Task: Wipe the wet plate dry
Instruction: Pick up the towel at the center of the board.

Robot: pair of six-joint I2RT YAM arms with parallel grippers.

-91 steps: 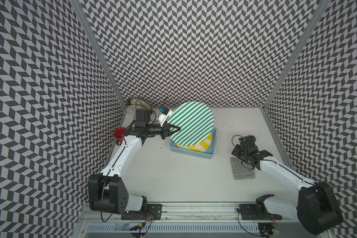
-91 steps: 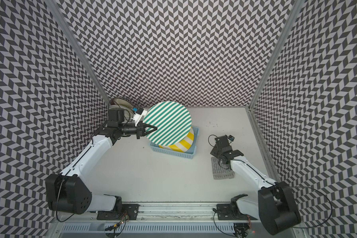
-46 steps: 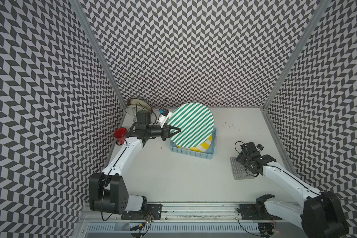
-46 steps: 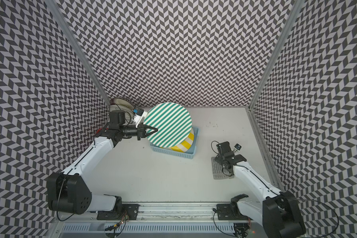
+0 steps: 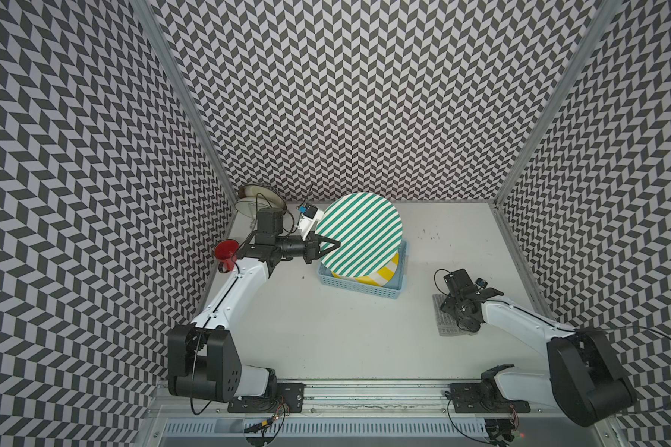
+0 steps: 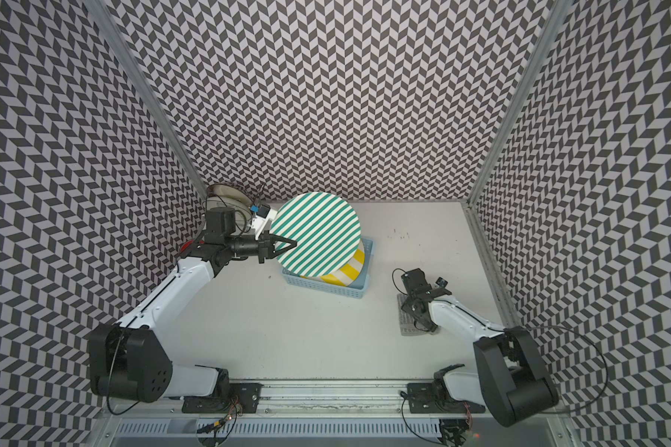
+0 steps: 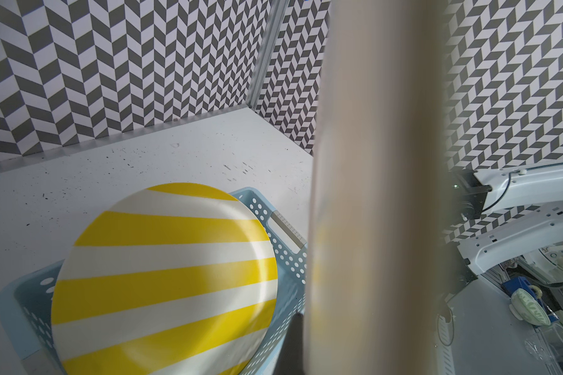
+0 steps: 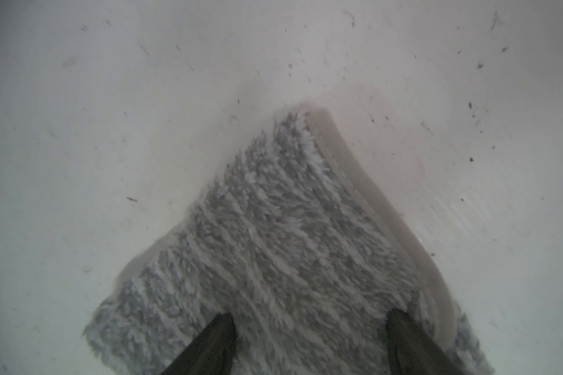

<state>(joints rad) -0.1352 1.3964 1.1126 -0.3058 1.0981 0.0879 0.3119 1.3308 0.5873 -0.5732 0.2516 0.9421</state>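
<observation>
My left claw (image 5: 334,245) pinched the green-striped plate (image 5: 365,232) at its rim, face presented for wiping, while my right claw (image 8: 311,324) stood spread over the cloth (image 5: 445,329), evidently to grasp it.

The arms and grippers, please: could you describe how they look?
Both the left arm and right arm have smooth white links, bulky black joint housings and thin black cables looping along them. The left gripper and right gripper are black with tapering, pointed fingers.

Green-striped plate (image 5: 361,234), yellow-striped plate (image 7: 163,276), pale blue basket (image 5: 359,288), grey cloth (image 8: 273,243), black-and-white chevron walls (image 5: 345,96).
</observation>
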